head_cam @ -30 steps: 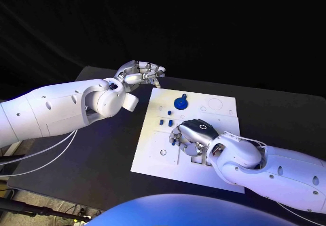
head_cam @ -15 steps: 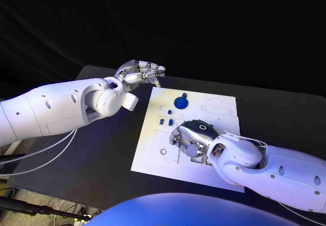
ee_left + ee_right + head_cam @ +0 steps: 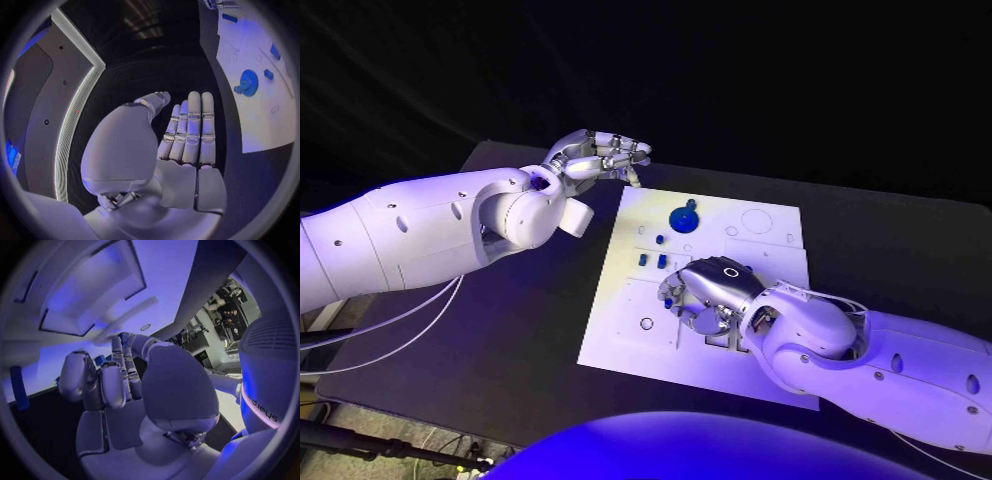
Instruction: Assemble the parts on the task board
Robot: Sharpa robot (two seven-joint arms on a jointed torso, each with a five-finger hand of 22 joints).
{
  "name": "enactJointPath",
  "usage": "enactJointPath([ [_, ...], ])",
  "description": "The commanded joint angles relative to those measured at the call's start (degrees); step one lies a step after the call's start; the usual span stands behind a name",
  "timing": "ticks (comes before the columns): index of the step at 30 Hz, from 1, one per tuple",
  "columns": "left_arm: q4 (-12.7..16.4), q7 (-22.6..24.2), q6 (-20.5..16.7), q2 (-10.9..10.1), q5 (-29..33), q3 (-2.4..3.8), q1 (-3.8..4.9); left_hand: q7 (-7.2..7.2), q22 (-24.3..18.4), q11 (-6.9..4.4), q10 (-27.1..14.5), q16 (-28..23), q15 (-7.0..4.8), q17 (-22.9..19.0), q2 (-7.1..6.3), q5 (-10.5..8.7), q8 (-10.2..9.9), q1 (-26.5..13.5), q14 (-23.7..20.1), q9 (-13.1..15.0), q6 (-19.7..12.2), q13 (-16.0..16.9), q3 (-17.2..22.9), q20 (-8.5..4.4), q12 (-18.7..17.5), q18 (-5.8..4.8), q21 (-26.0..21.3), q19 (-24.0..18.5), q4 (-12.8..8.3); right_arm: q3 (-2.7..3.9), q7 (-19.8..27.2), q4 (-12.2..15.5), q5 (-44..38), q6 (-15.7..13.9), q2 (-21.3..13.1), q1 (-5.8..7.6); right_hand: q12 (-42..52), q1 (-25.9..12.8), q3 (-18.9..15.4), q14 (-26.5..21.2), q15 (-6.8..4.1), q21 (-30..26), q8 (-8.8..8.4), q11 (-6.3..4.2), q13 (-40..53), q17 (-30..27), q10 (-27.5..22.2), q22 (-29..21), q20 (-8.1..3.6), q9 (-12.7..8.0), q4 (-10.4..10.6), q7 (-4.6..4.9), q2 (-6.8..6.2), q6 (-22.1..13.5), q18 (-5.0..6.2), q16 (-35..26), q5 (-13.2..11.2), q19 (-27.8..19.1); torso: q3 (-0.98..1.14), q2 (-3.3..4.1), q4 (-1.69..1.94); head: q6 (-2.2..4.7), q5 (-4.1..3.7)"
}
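Task board (image 3: 625, 335), white plate at frame center on the black table (image 3: 459, 330). Right hand (image 3: 708, 292) sits low over the board's middle, fingers curled down, likely working a small blue part (image 3: 669, 301); can't tell whether it grips it. Left hand (image 3: 599, 155), upper left off the board, released, holding nothing, parked clear. Round blue part (image 3: 684, 218) lies upper center.

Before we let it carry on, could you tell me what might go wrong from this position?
The right robot hand is pressed low over the white board, hiding from the head camera whatever it works on, so a misaligned part could go unseen. Small blue pieces lie close beside it and might get knocked. Pushing could also shift the board.
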Motion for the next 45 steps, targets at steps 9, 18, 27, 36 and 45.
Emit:
enactJointPath([
  [9, 0.0, -0.2, 2.0, 0.0, 0.2, 0.03, 0.03, -0.05, -0.1, 0.09, -0.5, -0.2, -0.04, -0.1, 0.83, 0.08, -0.2, 0.0, -0.3, 0.0, -0.3, 0.1, -0.1, 0.27, 0.1, 0.55, -0.4, 0.1, -0.2, -0.04, -1.1, 1.6, -0.5, -2.3, -1.5, -0.09, -0.2, -0.5, -0.4, 0.6, 0.63, -1.0, -0.75, 0.23, -0.1, -1.3, -0.9, 6.9, 0.14, -0.3, 0.0, -0.36, -0.7, -1.3, 1.17, -0.8, 0.1, -0.5, 0.0, 0.0, -0.03, 0.16, -0.12],
  [18, 0.0, -0.3, 2.0, -0.3, 0.2, 0.01, 0.02, -0.08, -0.1, 0.06, -0.5, -0.3, -0.06, -0.1, 0.94, 0.08, -0.1, 0.1, -0.3, 0.0, -0.2, 0.1, -0.1, 0.27, 0.1, 0.57, -0.4, 0.1, -0.2, 0.26, -2.2, 5.4, -0.5, -3.0, -6.2, 1.26, 0.2, -1.2, -0.9, 0.6, 0.68, -0.9, -0.69, 0.24, 0.0, -1.3, -1.1, 6.9, 0.22, -0.3, 0.3, -0.33, -1.05, -1.1, 1.16, -0.8, 0.1, -0.4, -0.03, -0.05, -0.13, 0.54, -0.7],
  [27, 0.2, -0.2, 2.1, -0.6, 0.2, -0.16, 0.02, -0.1, -0.1, 0.05, -0.5, -0.3, -0.07, -0.1, 1.0, 0.07, -0.1, 0.2, -0.3, 0.0, -0.2, 0.1, -0.1, 0.27, 0.2, 0.58, -0.4, 0.1, -0.3, 0.62, -4.2, 6.8, 2.5, 1.0, -13.2, 6.35, 0.2, -2.3, -4.2, 0.4, 1.18, -5.0, -2.4, 0.88, -1.1, -2.6, -5.8, 5.3, 0.69, -1.3, 2.1, 0.77, -2.82, -3.7, 1.84, -1.5, -1.4, -1.6, -0.09, -0.07, -0.06, 1.48, -2.76],
  [36, 0.2, -0.1, 2.4, -0.6, 0.2, -0.29, 0.02, -0.15, -0.1, 0.02, -0.5, -0.2, -0.08, -0.1, 1.11, 0.05, 0.0, 0.2, -0.3, 0.0, -0.1, 0.1, -0.1, 0.27, 0.3, 0.59, -0.4, 0.1, -0.3, 0.64, -4.4, 4.9, 3.2, 5.0, -16.5, 8.04, 2.5, 0.9, -12.7, 0.4, 1.34, -7.4, -2.81, 1.1, -2.7, -3.5, -8.4, 4.2, 0.83, -1.9, 4.8, 0.74, -1.3, -4.0, 2.09, -1.8, -1.1, -1.4, -0.01, 0.07, 0.0, 2.35, -3.95],
  [45, -0.3, -0.2, 2.7, -0.6, 0.2, -0.31, 0.02, -0.25, 0.0, -0.03, -0.5, -0.2, -0.11, -0.1, 1.34, 0.04, 0.2, 0.3, -0.3, 0.1, 0.3, 0.2, -0.1, 0.26, 0.4, 0.6, -0.4, 0.1, -0.3, 0.63, -4.1, 4.1, 3.4, 6.6, -16.1, 7.74, 3.3, 1.8, -13.2, 0.4, 1.25, -7.3, -2.43, 0.98, -3.0, -3.7, -8.0, 4.2, 0.78, -1.9, 5.2, 0.73, -0.76, -3.1, 2.06, -1.9, -0.9, -1.1, -0.02, 0.05, 0.11, 2.44, -3.99],
])
